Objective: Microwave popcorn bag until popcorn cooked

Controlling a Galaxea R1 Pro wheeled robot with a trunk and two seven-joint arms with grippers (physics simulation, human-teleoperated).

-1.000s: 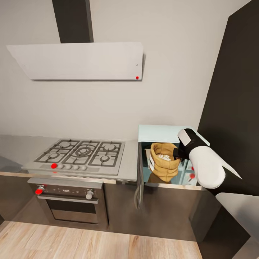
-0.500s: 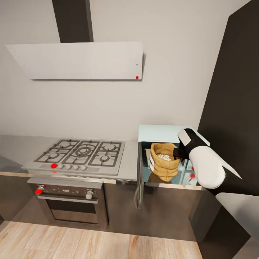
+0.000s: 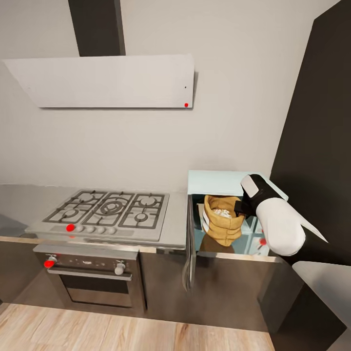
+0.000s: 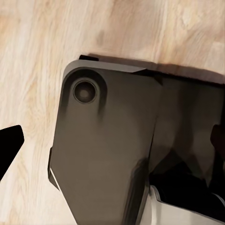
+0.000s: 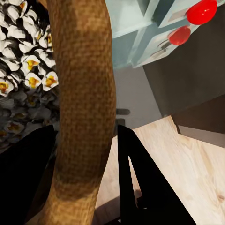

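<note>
The right gripper [image 3: 238, 208] is reaching into the open microwave [image 3: 214, 176] at the right end of the countertop [image 3: 176, 229]. It is pinching the rolled rim of the bag [image 3: 223, 222] on the bag's right side. In the right wrist view, one dark finger [image 5: 140, 178] is sitting outside the rim and the other is sitting inside, with the brown rim of the bag [image 5: 84, 108] squeezed between them, so the gripper is closed tight on the bag. The bag is hanging from the gripper in the microwave opening, upright and leaning a little. It is tan-brown, rough like woven cloth, and crumpled, with a fat rolled rim. Its mouth is open, and it is holding a heap of popcorn [image 3: 223, 212], small white pieces with yellow middles [image 5: 21, 56]. The microwave door [image 3: 189, 239] is hanging wide open at the left of the opening. Two red knobs [image 5: 192, 21] are showing on the microwave's pale side panel. In the left wrist view, a dark part of the robot is hanging over the wood floor [image 4: 33, 70], and I cannot tell if the left gripper is open or closed.
</note>
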